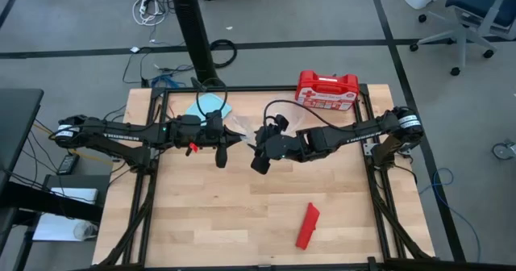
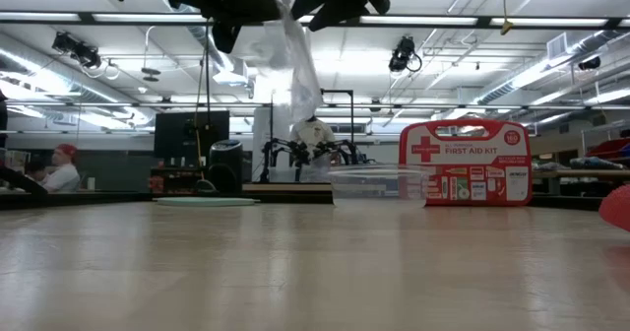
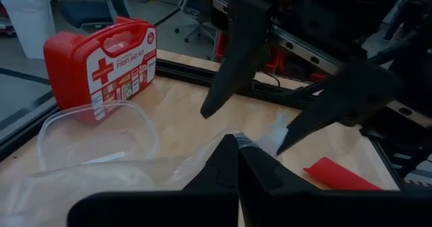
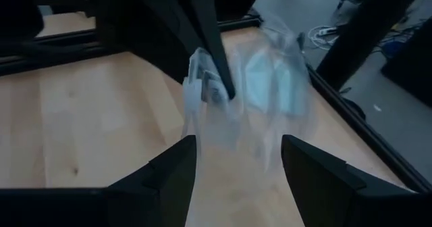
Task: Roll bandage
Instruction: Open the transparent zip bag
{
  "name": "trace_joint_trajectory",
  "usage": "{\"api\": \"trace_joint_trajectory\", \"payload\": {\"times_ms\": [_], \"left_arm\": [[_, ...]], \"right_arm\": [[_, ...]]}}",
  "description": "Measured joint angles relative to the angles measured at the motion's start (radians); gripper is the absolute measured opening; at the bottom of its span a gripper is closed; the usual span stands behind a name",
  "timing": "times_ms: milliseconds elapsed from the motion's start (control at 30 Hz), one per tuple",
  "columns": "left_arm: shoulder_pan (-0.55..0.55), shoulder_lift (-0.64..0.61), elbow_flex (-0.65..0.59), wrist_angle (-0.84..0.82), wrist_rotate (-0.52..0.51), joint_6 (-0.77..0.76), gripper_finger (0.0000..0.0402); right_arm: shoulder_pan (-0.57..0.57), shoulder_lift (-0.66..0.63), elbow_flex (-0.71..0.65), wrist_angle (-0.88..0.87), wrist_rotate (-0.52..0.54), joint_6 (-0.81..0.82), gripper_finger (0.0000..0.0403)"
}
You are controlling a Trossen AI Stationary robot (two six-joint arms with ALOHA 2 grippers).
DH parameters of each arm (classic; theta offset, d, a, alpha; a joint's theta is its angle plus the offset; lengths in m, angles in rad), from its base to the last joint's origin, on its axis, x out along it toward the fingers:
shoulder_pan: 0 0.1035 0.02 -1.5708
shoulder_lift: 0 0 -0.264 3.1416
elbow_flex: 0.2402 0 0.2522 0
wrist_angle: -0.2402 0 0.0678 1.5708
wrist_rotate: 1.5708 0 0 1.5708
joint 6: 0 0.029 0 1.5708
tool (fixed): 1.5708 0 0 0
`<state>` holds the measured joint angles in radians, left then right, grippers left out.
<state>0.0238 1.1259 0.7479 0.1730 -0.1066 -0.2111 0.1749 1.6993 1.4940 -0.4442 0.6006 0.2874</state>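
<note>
The red bandage [image 1: 307, 225] lies as a thick, long piece on the table near the front right, away from both grippers. It also shows in the left wrist view [image 3: 341, 176] and at the edge of the low view [image 2: 618, 209]. My left gripper [image 1: 222, 155] is raised over the table's middle, shut on a clear plastic bag [image 2: 298, 65]. My right gripper [image 4: 236, 166] is open and empty, facing the bag from the right, with part of it between its fingers. My left gripper pinches the clear plastic bag at a bunched upper edge [image 4: 204, 78] between its two shut fingers [image 3: 236, 163]. The bag hangs slack below the fingers, lifted clear of the table [image 2: 305, 95].
A red first-aid case [image 1: 326, 89] stands at the far edge. A clear plastic tub [image 3: 94, 136] sits in front of it and a teal lid [image 1: 208, 106] lies at the far left. Bare wood [image 1: 226, 214] lies toward the near edge.
</note>
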Motion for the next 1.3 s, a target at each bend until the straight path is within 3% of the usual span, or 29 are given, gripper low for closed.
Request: {"api": "trace_joint_trajectory", "payload": {"times_ms": [133,267,400,500,600,700,767,867,967,1067,1167,1300], "left_arm": [[0.0,0.0,0.0,0.001,-0.011,0.0,0.0],[0.0,0.0,0.0,0.002,-0.027,-0.003,0.0],[0.0,0.0,0.0,0.002,-0.04,-0.023,0.0],[0.0,0.0,0.0,0.002,-0.048,-0.034,0.0],[0.0,0.0,0.0,0.002,-0.055,-0.051,0.0],[0.0,0.0,0.0,0.001,-0.056,-0.055,0.0],[0.0,0.0,0.0,0.0,-0.056,-0.06,0.0],[-0.001,0.0,0.0,0.001,-0.056,-0.063,0.0],[-0.005,0.0,0.0,0.0,-0.058,-0.063,0.0],[-0.006,0.0,0.0,-0.004,-0.059,-0.063,0.0],[-0.007,0.0,0.0,-0.019,-0.061,-0.063,0.0],[-0.007,-0.001,0.0,-0.026,-0.061,-0.063,0.0]], "right_arm": [[0.001,0.0,0.0,-0.01,0.049,-0.003,0.0214],[0.003,0.0,0.0,0.046,0.003,-0.021,0.0214],[0.008,0.0,0.0,0.047,0.09,-0.034,0.0214],[0.006,0.001,0.0,0.06,0.04,-0.014,0.0214],[0.007,0.019,0.0,0.029,0.104,-0.001,0.0214],[0.006,0.034,0.001,0.077,0.025,-0.014,0.0214],[0.008,0.048,0.002,0.049,0.112,-0.021,0.0213],[0.005,0.056,-0.002,0.049,0.059,-0.016,0.0208],[0.007,0.066,0.001,0.024,0.169,-0.018,0.0202],[0.006,0.068,-0.002,0.065,0.138,-0.046,0.0196],[0.008,0.067,-0.001,0.064,0.228,-0.044,0.019],[0.023,0.067,0.0,0.132,0.18,-0.098,0.0187]]}}
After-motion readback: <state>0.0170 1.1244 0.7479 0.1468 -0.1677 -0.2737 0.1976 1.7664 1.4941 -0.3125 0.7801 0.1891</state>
